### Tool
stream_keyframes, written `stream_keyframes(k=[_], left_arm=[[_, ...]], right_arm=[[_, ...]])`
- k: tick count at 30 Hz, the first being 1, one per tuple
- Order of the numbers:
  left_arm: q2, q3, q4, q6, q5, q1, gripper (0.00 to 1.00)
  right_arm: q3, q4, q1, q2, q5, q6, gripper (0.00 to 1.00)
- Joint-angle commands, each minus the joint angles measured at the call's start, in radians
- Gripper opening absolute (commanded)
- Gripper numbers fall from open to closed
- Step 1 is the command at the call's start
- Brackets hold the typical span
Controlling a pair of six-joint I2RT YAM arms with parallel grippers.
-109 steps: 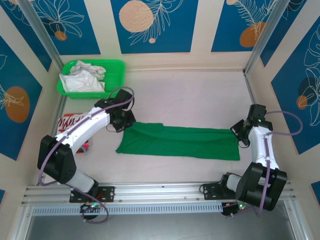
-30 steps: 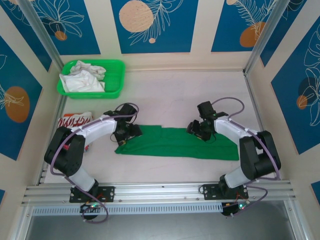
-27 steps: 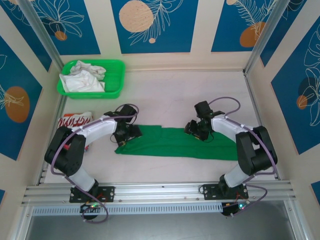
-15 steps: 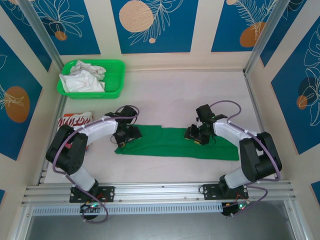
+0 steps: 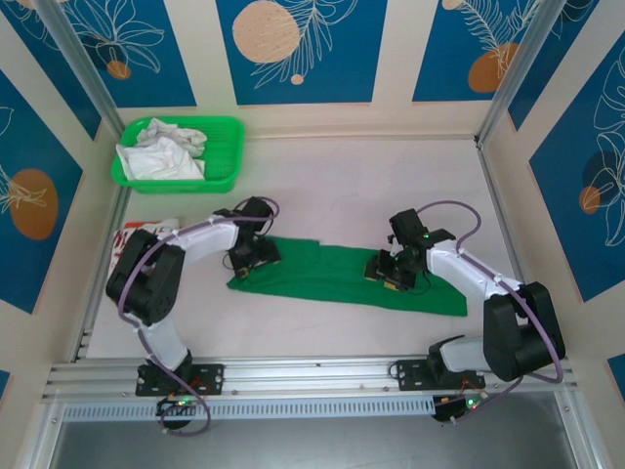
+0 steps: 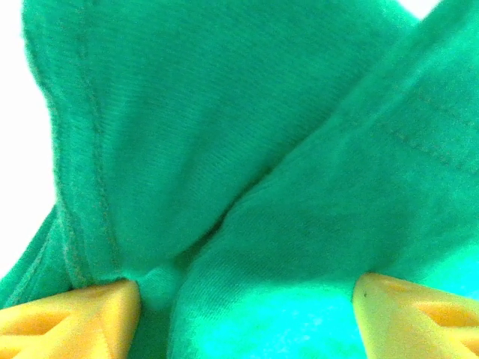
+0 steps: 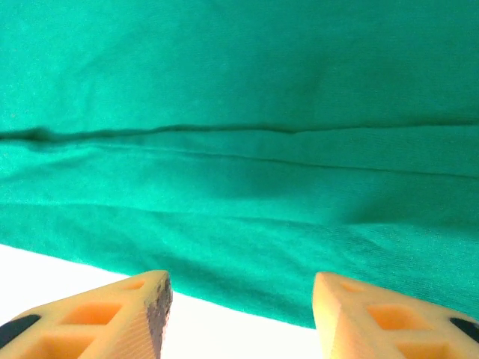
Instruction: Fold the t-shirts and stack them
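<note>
1. Left gripper (image 5: 256, 256) sits at the left end of the green t-shirt (image 5: 322, 276), fingers (image 6: 67, 321) apart astride a bunched fold, nothing clamped yet
2. Right gripper (image 5: 389, 271), brought in by you from the shirt's right end, now hovers mid-length at a long edge, jaws apart
3. Lying as a long strip across the table (image 5: 391, 186), the shirt looks ready for your crosswise fold
4. Red t-shirt (image 5: 132, 234) waits at the left wall

Green tee (image 5: 327, 274), plain and bright, lies flat mid-table, folded into a long narrow strip running 9 to 4 o'clock. Red tee (image 5: 132, 235), white-lettered, lies folded at its 9 o'clock, partly hidden.
</note>
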Motion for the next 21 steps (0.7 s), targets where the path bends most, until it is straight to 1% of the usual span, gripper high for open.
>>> stream_keyframes(k=[1,3,5,6,8,10,13,15,17,19,21], left_arm=[[0.137,0.089,0.019,0.116,-0.016,0.045,0.75],[0.202,0.193,-0.003,0.166,-0.026,0.055,0.73],[0.285,0.327,-0.051,0.2,-0.057,0.059,0.65],[0.342,0.414,-0.089,0.221,-0.061,0.062,0.63],[0.452,0.595,-0.174,0.247,-0.043,0.065,0.63],[0.539,0.743,-0.215,0.259,-0.014,0.063,0.62],[0.599,0.909,-0.254,0.269,0.018,0.06,0.64],[0.599,0.98,-0.271,0.28,0.031,0.059,0.65],[0.563,1.001,-0.272,0.283,0.039,0.059,0.67],[0.49,0.98,-0.263,0.289,0.03,0.058,0.69],[0.393,0.913,-0.24,0.294,-0.012,0.057,0.71]], right_arm=[[0.04,-0.025,-0.005,-0.022,0.029,-0.037,0.54],[0.043,-0.017,-0.007,-0.029,0.05,-0.043,0.54],[0.044,-0.001,-0.012,-0.035,0.062,-0.048,0.55],[0.048,0.011,-0.014,-0.035,0.064,-0.048,0.55],[0.057,0.039,-0.017,-0.032,0.062,-0.051,0.55],[0.079,0.072,-0.017,-0.016,0.048,-0.059,0.56],[0.128,0.116,-0.012,0.034,0.037,-0.084,0.58],[0.173,0.14,-0.008,0.081,0.044,-0.112,0.58],[0.222,0.166,-0.002,0.134,0.059,-0.146,0.58],[0.278,0.204,0.0,0.202,0.074,-0.182,0.58],[0.341,0.233,0.0,0.277,0.069,-0.206,0.58]])
